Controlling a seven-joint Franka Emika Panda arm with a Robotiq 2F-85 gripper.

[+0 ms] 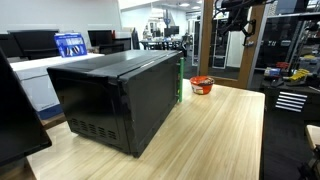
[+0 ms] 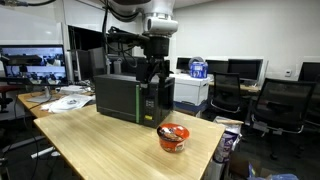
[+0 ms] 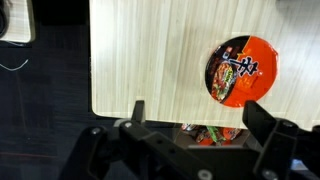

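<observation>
My gripper (image 3: 196,112) is open and empty, hanging well above the light wooden table (image 3: 150,60). It also shows in both exterior views (image 2: 152,72) (image 1: 238,20). A red and black noodle bowl (image 3: 241,71) stands on the table near its edge, below and to one side of the jaws. The bowl shows in both exterior views (image 2: 173,137) (image 1: 202,85). A large black microwave (image 1: 120,95) (image 2: 132,98) stands on the table beside the bowl, its door closed.
Papers (image 2: 65,100) lie on a separate desk behind the table. A colourful packet (image 3: 205,133) lies below the table edge. A blue container (image 2: 199,68) stands on a white cabinet behind. Office chairs (image 2: 275,110) and monitors surround the table.
</observation>
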